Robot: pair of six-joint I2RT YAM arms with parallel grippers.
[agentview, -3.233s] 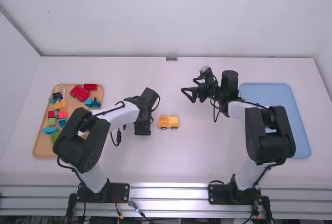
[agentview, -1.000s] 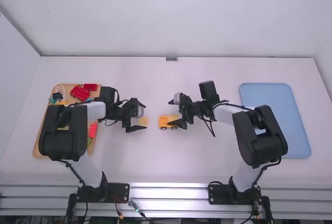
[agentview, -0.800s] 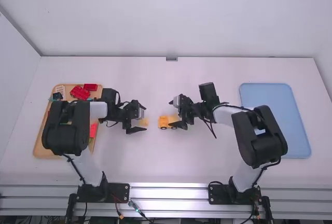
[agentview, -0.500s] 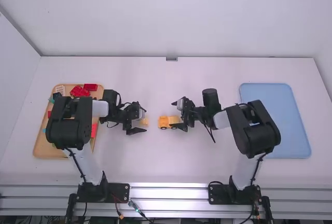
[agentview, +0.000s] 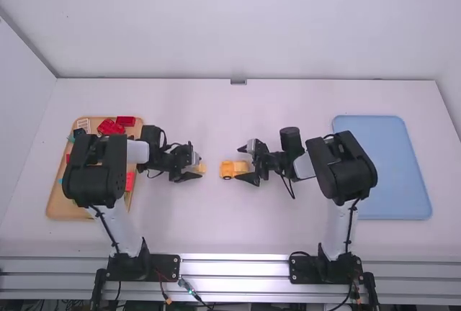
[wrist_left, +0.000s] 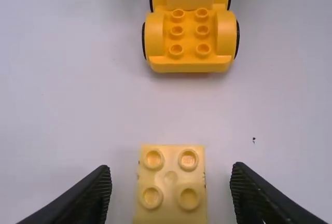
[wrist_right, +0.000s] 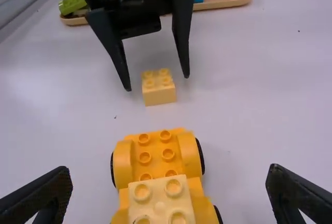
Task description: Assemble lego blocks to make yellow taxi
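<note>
My left gripper (agentview: pixel 191 164) is open around a light-yellow block (agentview: pixel 201 168) on the table; in the left wrist view, the gripper (wrist_left: pixel 171 193) has the block (wrist_left: pixel 171 182) between its fingers, with a gap on each side. My right gripper (agentview: pixel 245 165) stands open at the rear of the orange-yellow car base (agentview: pixel 227 170). In the right wrist view, the gripper (wrist_right: pixel 168 182) has its fingers wide apart beside the car base (wrist_right: pixel 155 154). A light-yellow block (wrist_right: pixel 161 198) sits on the base's studs, near the right gripper.
At the far left a wooden tray (agentview: pixel 65 210) holds several red, green and blue blocks, partly under the left arm. A blue tray (agentview: pixel 396 167) lies at the right. Bare table (agentview: pixel 216 131) stretches beyond both grippers.
Since the oldest frame, the left arm has swung left to the loose block and the right gripper has come in to the car. Lately the left fingers have drawn somewhat closer together.
</note>
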